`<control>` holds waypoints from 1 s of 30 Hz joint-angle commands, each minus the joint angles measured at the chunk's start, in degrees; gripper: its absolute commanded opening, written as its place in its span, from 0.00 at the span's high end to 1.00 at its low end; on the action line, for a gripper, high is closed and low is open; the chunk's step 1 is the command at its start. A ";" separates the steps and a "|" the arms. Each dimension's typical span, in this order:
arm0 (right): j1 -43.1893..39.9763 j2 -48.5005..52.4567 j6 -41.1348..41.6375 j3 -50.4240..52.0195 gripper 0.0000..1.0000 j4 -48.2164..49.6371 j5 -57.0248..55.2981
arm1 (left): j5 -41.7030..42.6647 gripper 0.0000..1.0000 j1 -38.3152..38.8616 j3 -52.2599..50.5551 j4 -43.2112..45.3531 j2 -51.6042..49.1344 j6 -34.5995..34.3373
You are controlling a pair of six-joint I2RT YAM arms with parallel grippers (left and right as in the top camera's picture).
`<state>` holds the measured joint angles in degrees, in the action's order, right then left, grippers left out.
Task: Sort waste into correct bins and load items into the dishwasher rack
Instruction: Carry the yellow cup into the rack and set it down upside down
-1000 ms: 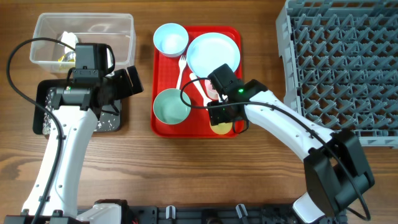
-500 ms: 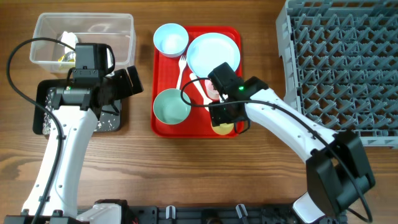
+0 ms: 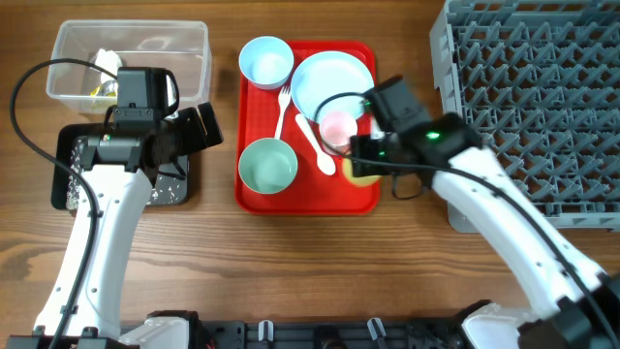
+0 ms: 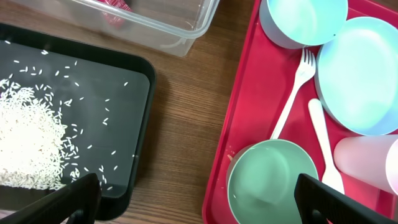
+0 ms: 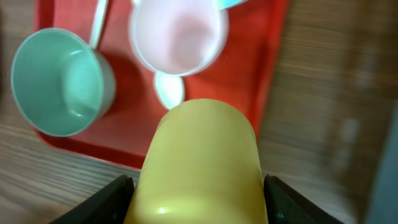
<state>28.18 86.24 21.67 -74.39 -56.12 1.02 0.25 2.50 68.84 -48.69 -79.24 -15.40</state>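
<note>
Yellow plastic fills the right wrist view: the yellow cup sits squarely between the two fingers of the right gripper, one dark finger pressed to its side at 9 o'clock and the other at 3 o'clock, so the jaws are clamped on it. Its closed end faces the camera. From overhead the cup shows at the red tray's right edge, at 5 o'clock from the pink cup, mostly hidden under the gripper; whether it touches the tray cannot be told.

In the wrist view the pink cup stands mouth up at 12 o'clock from the yellow one, the spoon between them and the green bowl at 10 o'clock. The plate, fork and pale-blue bowl lie on the tray too. The grey rack stands at 3 o'clock from the tray.

The left gripper hangs with fingers spread wide and nothing between them, near the black tray holding rice, the clear tub at 12 o'clock.
</note>
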 commanded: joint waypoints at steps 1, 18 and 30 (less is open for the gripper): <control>-5.70 -7.58 0.59 -1.16 0.56 -2.21 -2.78 | -0.35 0.00 -0.28 0.50 -0.02 -0.50 -0.48; -39.58 -17.53 -0.68 -1.11 0.56 -11.52 -9.75 | -0.35 0.00 -0.28 0.50 0.02 -0.50 -0.50; -57.11 -6.12 -3.67 -1.03 0.66 -11.78 0.59 | -0.35 0.00 -0.28 0.50 0.42 -0.50 -0.48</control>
<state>-27.94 76.93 19.84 -74.41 -67.79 -2.55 0.25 2.50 68.84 -48.42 -79.24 -15.40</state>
